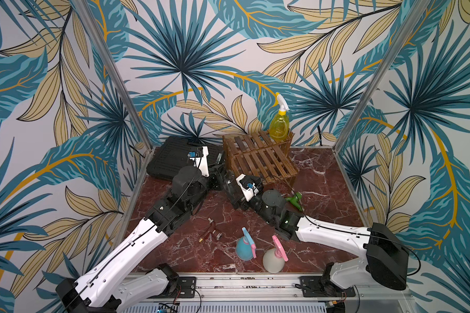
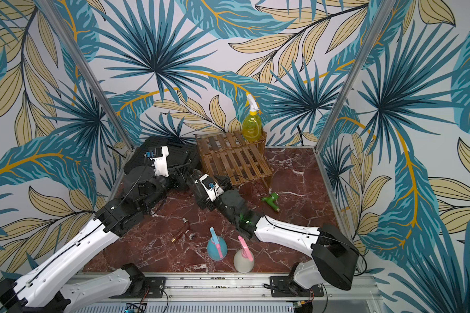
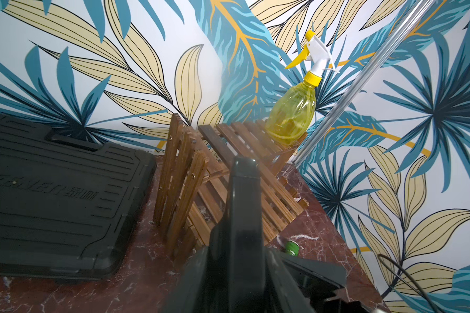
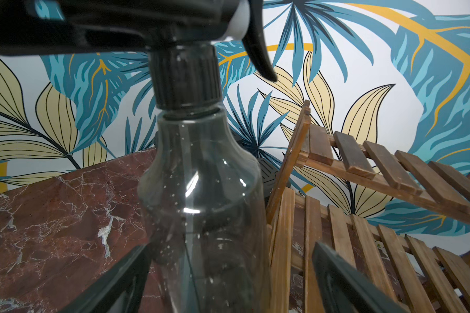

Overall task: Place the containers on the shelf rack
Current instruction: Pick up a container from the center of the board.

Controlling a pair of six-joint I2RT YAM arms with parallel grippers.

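A smoky grey bottle [image 4: 201,195] with a black head hangs in the air just left of the wooden shelf rack [image 1: 258,157]. My right gripper [image 4: 228,281] is open, its fingers apart on either side of the bottle's body. My left gripper [image 3: 240,233] is shut on the bottle's black head. In both top views the two grippers meet at the rack's front left corner and hide this bottle. A yellow bottle [image 1: 279,123] stands upright on the rack's upper step. The light blue bottle [image 1: 244,248] and the white bottle [image 1: 274,260] stand near the table's front edge.
A flat black ribbed case [image 1: 174,158] lies at the back left beside the rack. A green nozzle [image 1: 296,200] lies right of my right arm. Small metal fittings [image 1: 210,230] lie at the front middle. Metal posts stand at both back corners.
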